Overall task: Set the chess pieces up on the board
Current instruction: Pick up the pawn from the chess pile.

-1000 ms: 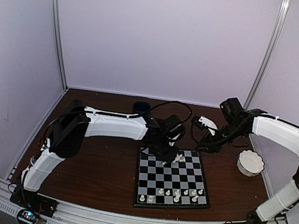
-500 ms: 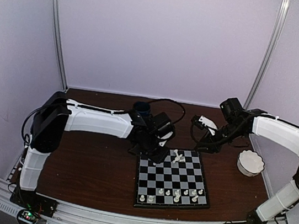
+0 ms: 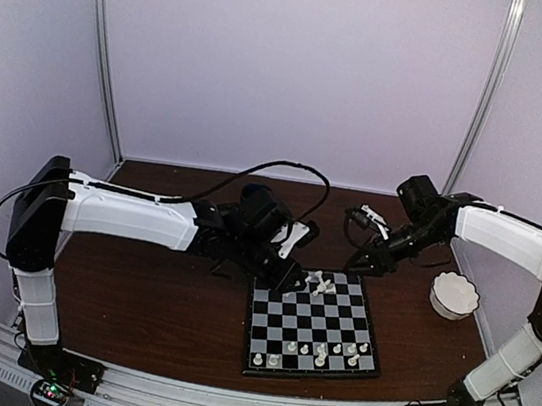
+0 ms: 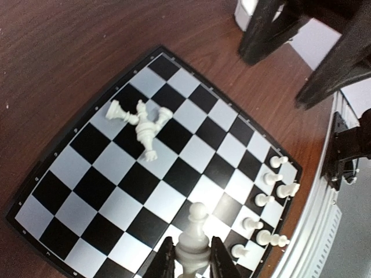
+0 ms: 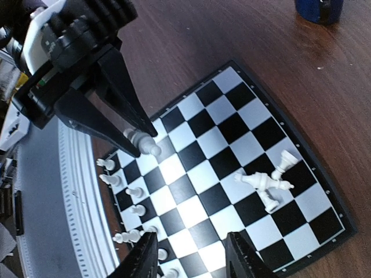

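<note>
**Bimanual chess set-up, three views.** The board (image 3: 307, 319), a flat square of glossy black and pale checks inside a thin black border, is lying on the brown wood-grain counter (image 3: 166, 299), right of centre and toward the near edge; a white scalloped bowl (image 3: 451, 307) is sitting beside it toward the right edge. The left gripper (image 4: 193, 263) is hanging over the board's far-left corner, its black fingers clamped on one cream plastic piece (image 4: 195, 231), a round-headed figure held upright; its base is clear of the board. The right gripper (image 5: 191, 237) is hanging over the far side of the board, its jaws standing apart with nothing between them.

The overhead view is giving the pieces only as pale specks. The left wrist view is resolving the toppled pieces (image 4: 143, 124), lying across one another on the far squares, and the standing pieces (image 4: 287, 190), small turned figures ranged along the board's near side. The right wrist view alone is showing a dark blue mug (image 5: 317, 8) beyond the board toward the far edge.
</note>
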Tool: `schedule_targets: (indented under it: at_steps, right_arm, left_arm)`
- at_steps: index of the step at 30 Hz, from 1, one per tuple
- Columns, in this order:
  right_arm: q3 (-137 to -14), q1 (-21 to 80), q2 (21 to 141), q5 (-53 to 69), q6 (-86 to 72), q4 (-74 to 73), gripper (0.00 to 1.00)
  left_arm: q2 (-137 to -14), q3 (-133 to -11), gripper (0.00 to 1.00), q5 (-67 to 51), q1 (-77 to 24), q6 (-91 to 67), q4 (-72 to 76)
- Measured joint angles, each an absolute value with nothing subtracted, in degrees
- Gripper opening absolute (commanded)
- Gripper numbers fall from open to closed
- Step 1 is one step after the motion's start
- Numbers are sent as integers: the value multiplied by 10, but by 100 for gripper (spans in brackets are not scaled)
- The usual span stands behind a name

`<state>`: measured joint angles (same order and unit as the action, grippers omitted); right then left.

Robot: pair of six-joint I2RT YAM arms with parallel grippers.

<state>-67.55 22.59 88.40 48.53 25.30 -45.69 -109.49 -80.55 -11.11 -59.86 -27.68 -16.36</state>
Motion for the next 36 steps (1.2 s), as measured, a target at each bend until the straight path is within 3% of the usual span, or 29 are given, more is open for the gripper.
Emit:
schedule_targets:
  at_steps: [11, 21, 36]
  right_arm:
    - [-704, 226, 985, 661, 201, -507, 44]
    - [-710, 232, 992, 741, 192, -521, 43]
    - [-721, 250, 1016, 776, 177, -518, 27]
  left_arm:
    - [-1055, -795, 18, -138, -622, -258, -103]
    - [-1055, -795, 18, -142, -624, -251, -104]
    - [-1055, -795, 18, -145, -625, -249, -103]
